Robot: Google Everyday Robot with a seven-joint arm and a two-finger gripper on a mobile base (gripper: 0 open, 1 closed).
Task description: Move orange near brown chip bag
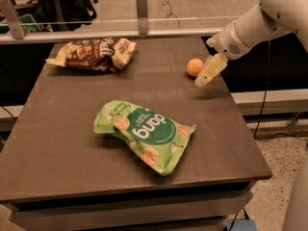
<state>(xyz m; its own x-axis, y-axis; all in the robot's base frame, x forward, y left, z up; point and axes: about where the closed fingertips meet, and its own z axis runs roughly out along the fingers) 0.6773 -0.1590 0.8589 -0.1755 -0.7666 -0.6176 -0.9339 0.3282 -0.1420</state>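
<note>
The orange [194,67] sits on the dark table [62,143] near its far right edge. The brown chip bag [92,54] lies at the far left of the table, well apart from the orange. My gripper [204,78] reaches in from the upper right and hangs just right of the orange, tip pointing down and left, close to the fruit. It holds nothing that I can see.
A bright green bag marked "dang" [144,134] lies in the middle of the table, nearer the front. A glass barrier with a metal rail [139,32] runs along the table's far edge. The table's right edge drops to the floor.
</note>
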